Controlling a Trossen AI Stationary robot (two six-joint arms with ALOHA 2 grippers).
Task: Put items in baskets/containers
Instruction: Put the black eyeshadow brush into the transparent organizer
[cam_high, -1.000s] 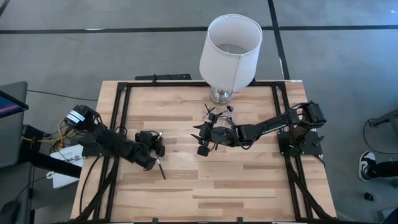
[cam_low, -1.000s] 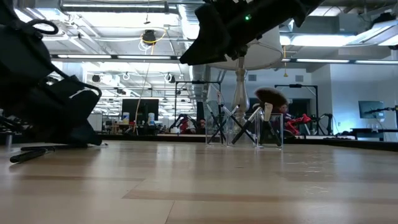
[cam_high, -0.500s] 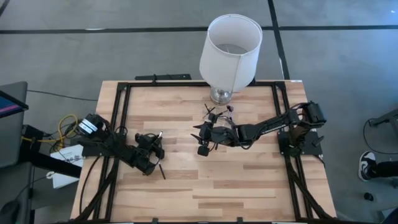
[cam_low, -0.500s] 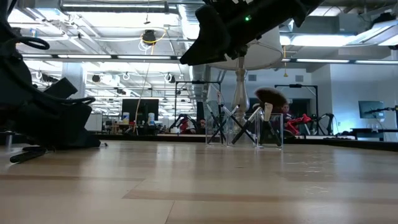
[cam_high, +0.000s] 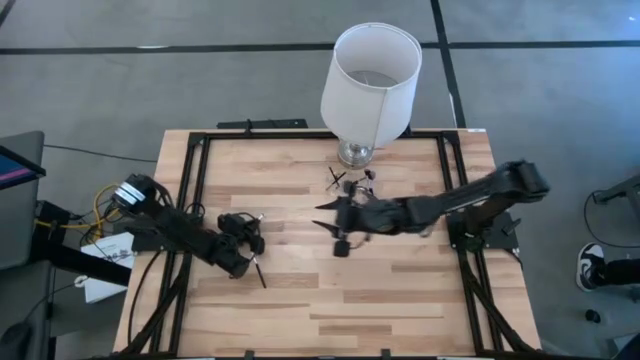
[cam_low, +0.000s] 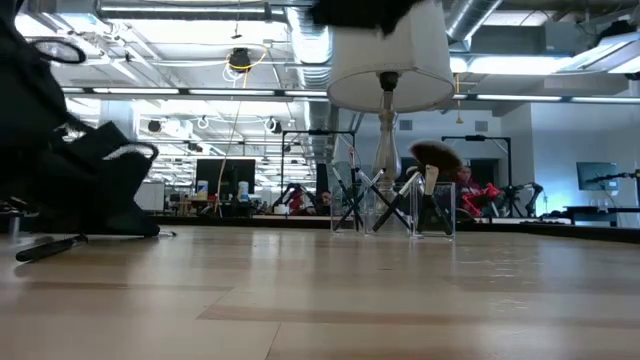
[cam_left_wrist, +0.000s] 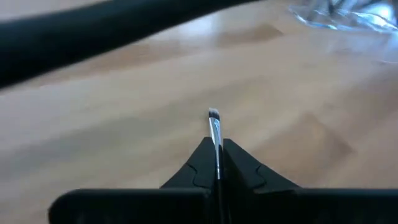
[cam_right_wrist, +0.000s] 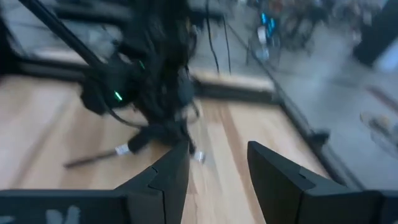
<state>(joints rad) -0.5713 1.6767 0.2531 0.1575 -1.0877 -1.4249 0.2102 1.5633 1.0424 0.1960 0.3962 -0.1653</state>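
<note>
Two slim dark makeup brushes are at the table's left, with my left gripper shut on one. In the left wrist view its bristle tip sticks out past the fingertips. In the low view the other, loose brush's handle rests on the wood. The clear tray stands by the lamp's base, with several brushes leaning in it. My right gripper hovers open near the table's middle, on the near side of the tray, with nothing between its fingers. My left gripper pinches the brush between its two fingers near the bristle end, on the silver ferrule. The fingers come slanting down from the table's left. The bristle tip pokes out ahead of the fingertips. The handle runs back between the fingers.
A big white lampshade on a glass base stands at the table's far edge, right behind the tray. A black frame runs along the table's sides. Bare wood stretches across the near half.
My left gripper has shut on one of the brushes at the table's left. My right gripper has risen, going out of the low view, its fingers still open.
</note>
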